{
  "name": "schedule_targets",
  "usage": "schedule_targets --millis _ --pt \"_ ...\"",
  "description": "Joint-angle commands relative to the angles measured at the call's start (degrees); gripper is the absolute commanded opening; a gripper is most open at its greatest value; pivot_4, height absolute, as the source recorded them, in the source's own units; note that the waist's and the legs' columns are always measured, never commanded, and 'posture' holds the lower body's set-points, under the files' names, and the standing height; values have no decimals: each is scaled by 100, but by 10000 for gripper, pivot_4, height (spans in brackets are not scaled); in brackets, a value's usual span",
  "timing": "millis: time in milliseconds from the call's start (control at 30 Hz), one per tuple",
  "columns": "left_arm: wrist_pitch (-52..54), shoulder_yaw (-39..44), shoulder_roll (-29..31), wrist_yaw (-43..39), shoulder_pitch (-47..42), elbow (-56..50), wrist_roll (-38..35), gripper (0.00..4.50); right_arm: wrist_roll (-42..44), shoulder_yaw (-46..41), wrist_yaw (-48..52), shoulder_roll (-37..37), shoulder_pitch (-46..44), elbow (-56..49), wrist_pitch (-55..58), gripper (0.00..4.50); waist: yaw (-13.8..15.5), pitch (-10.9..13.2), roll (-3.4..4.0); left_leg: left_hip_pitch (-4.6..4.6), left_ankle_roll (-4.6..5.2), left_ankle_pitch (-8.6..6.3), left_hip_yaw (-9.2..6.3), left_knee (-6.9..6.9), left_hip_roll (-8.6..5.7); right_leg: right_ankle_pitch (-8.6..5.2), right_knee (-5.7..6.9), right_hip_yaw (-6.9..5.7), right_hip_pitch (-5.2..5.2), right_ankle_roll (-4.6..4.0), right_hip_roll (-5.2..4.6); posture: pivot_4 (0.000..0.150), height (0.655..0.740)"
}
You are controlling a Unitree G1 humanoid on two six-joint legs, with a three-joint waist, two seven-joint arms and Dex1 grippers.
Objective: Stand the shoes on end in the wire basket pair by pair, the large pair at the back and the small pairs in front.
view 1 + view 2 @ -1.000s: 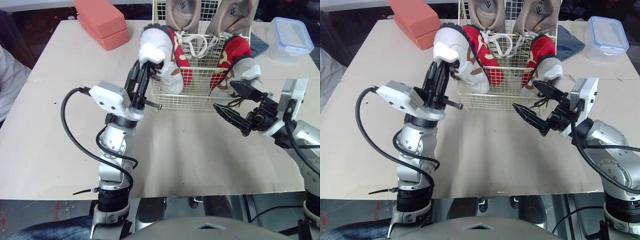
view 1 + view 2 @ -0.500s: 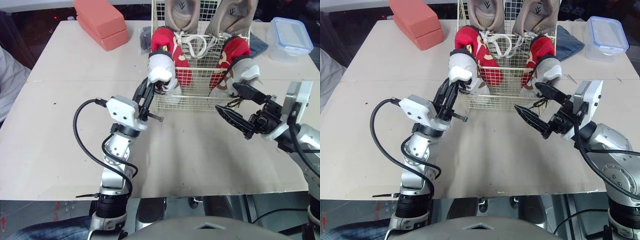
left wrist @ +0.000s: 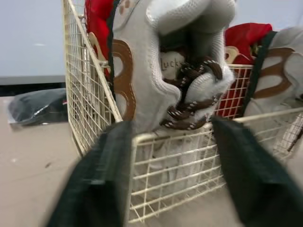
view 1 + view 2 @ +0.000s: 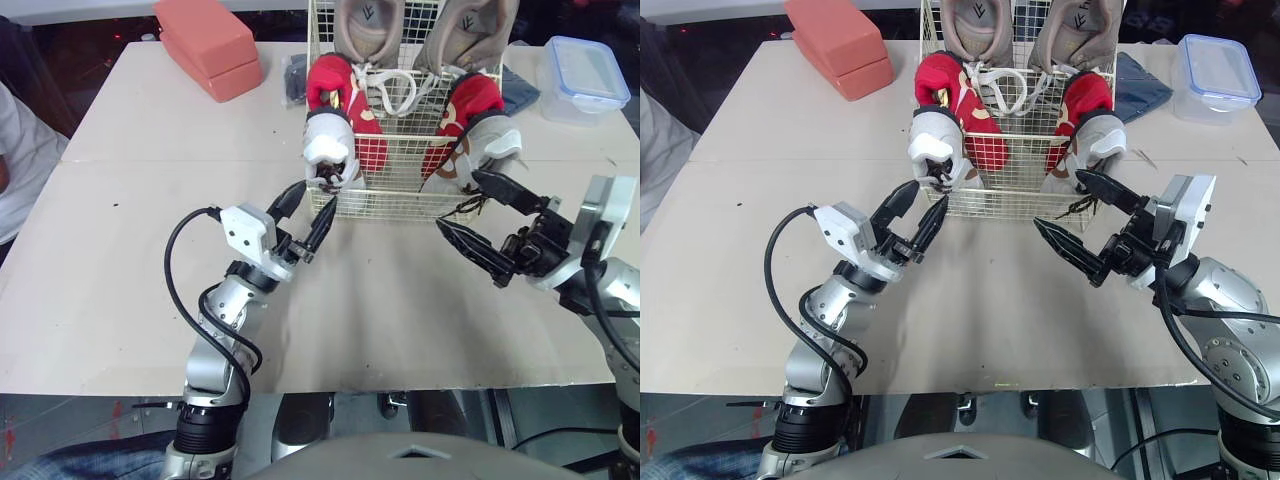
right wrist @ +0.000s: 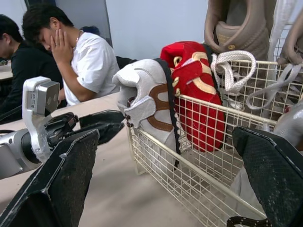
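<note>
Red-and-white shoe (image 4: 330,150) now stands released, near left in the wire basket (image 4: 400,205); left tool (image 4: 312,198) has backed off spread, right tool (image 4: 460,202) spread too: that step looks done

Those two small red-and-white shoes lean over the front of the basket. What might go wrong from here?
1. The left small shoe leans out over the front rim of the wire basket, with the open left tool close in front of it. A bump might tip it out.
2. A dark lace from the right small shoe dangles outside the basket, close to the open right tool. It might snag and drag that shoe out.
</note>
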Motion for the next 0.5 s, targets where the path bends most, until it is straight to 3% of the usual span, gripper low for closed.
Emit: schedule_targets --millis 33,333,433,500 --pt "-194 194 -24 -79 89 -306 -246 44397 -8 -183 130 -20 141 -144 -215 45000 -7 0 0 0 0 0 -1 0 1 0 0 0 0 0 0 1500 6860" --pt "257 552 860 -1103 1422 -965 -1209 44397 -489 -689 1015 -212 1363 509 -817 45000 -18 1 1 0 0 0 2 -3 5 -2 -5 2 -2 -1 -1 1500 6860" --pt "395 646 1222 -1428 1803 -935 -1319 44397 -844 -708 1417 -202 1655 1052 -1247 45000 -19 1 5 5 0 -1 2 -2 5 -3 -3 2 -1 -3 -2 1500 6860" --pt "494 672 1439 -1380 1913 -789 -1014 44397 -1315 -619 1811 -305 1873 1590 -1726 45000 -13 1 6 6 0 -1 0 -2 5 -15 -2 1 -1 -25 -1 1500 6860"
